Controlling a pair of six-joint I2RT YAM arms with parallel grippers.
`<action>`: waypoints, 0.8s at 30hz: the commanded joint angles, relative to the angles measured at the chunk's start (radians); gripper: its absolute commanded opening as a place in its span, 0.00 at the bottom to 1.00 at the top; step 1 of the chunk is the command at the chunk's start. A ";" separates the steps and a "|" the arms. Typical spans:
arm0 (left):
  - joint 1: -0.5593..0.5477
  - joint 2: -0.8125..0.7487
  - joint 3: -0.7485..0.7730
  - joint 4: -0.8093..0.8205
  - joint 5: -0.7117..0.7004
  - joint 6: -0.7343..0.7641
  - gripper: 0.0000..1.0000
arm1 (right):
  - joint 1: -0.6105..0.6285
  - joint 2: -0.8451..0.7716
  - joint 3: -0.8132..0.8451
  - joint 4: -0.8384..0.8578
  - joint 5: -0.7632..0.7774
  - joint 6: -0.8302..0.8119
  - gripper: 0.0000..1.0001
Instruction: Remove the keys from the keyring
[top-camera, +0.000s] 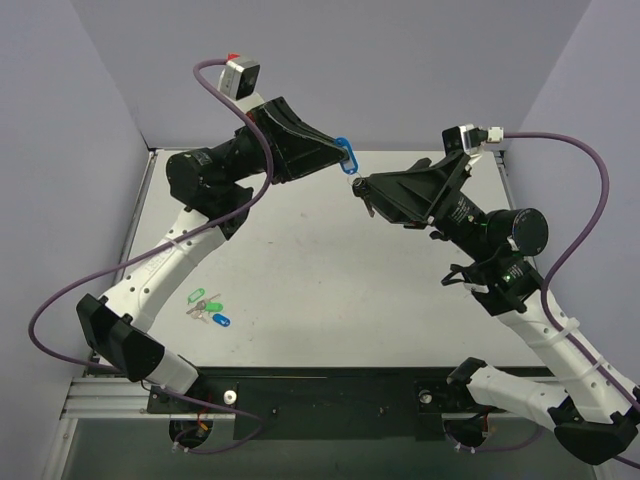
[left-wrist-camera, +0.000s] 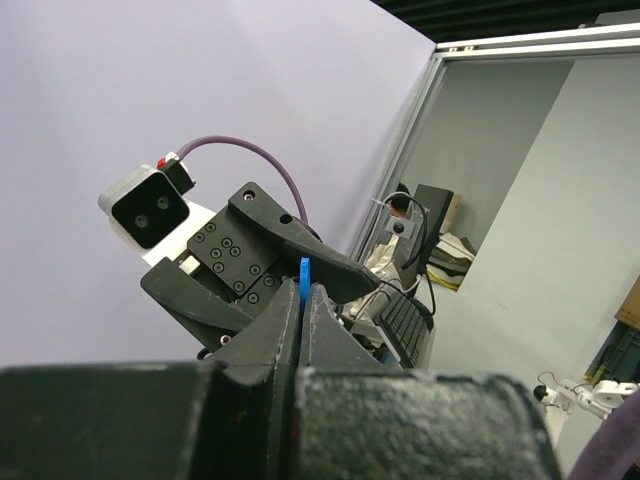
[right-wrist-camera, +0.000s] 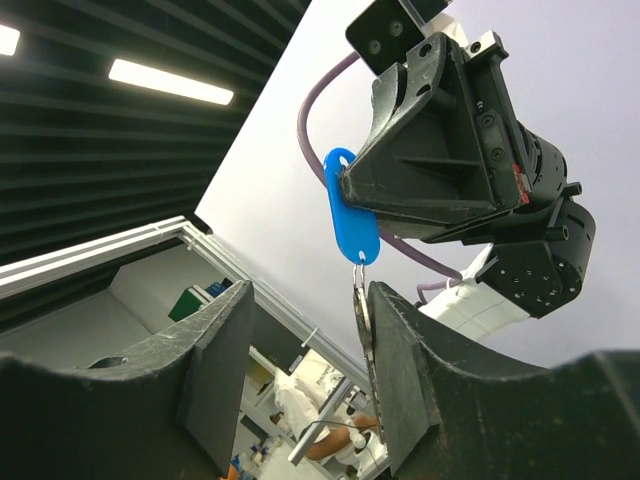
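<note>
Above pale grey table (top-camera: 330, 285), lavender walls (top-camera: 400, 60) around — keyring (top-camera: 347, 153) in left hand (top-camera: 338, 158).

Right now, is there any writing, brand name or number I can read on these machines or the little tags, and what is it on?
No text can be read in any view.
Blue tag: no writing shows on the face in view.
Left gripper: a thin reddish strip on its body, too small to read.
Loose green and blue tags: too small to read.
</note>
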 joint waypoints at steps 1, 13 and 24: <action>0.005 -0.044 -0.002 -0.031 -0.027 0.055 0.00 | 0.008 0.002 0.002 0.065 0.011 -0.004 0.41; 0.005 -0.068 -0.019 -0.082 -0.050 0.102 0.00 | 0.009 0.009 0.000 0.028 0.017 -0.009 0.33; 0.005 -0.082 -0.031 -0.100 -0.059 0.125 0.00 | 0.011 0.008 0.002 -0.018 0.028 -0.027 0.25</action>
